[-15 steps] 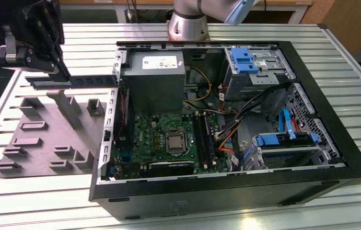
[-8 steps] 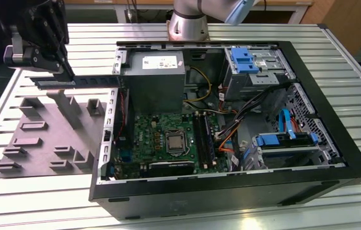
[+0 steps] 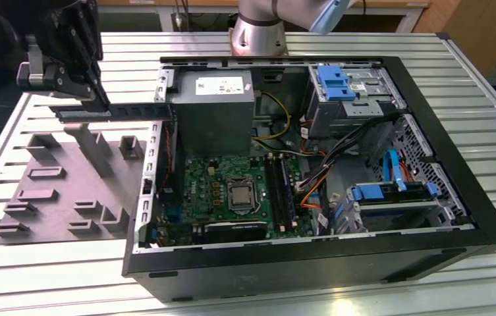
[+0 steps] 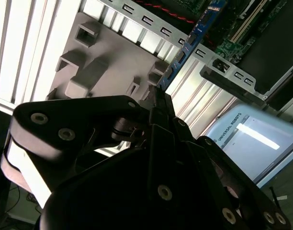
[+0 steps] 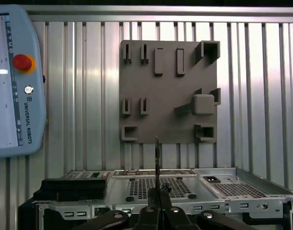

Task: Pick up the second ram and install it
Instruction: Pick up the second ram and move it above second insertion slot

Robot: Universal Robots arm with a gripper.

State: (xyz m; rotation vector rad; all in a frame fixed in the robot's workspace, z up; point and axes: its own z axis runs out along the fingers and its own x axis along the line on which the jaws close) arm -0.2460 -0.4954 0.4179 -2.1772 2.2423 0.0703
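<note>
My gripper (image 3: pixel 97 100) hangs above the pale grey tray (image 3: pixel 55 187), at the exterior view's upper left, and is shut on the second ram (image 3: pixel 120 112). The ram is a long dark stick held level in the air, with one end reaching toward the open computer case (image 3: pixel 318 257). In the first wrist view the ram (image 5: pixel 157 160) shows edge-on, rising from the gripper (image 5: pixel 157 199) in front of the tray (image 5: pixel 151 120). In the second wrist view the ram (image 4: pixel 185 48) runs away from the gripper (image 4: pixel 155 98) over the case wall. The motherboard's memory slots (image 3: pixel 280 191) lie inside the case.
The case holds a grey power supply (image 3: pixel 213 112), a processor (image 3: pixel 240 193), blue drive brackets (image 3: pixel 336 82) and loose cables (image 3: pixel 318 178). A teach pendant (image 5: pixel 12 81) lies on the slatted table (image 3: pixel 45 263). The arm's base (image 3: pixel 258 33) stands behind the case.
</note>
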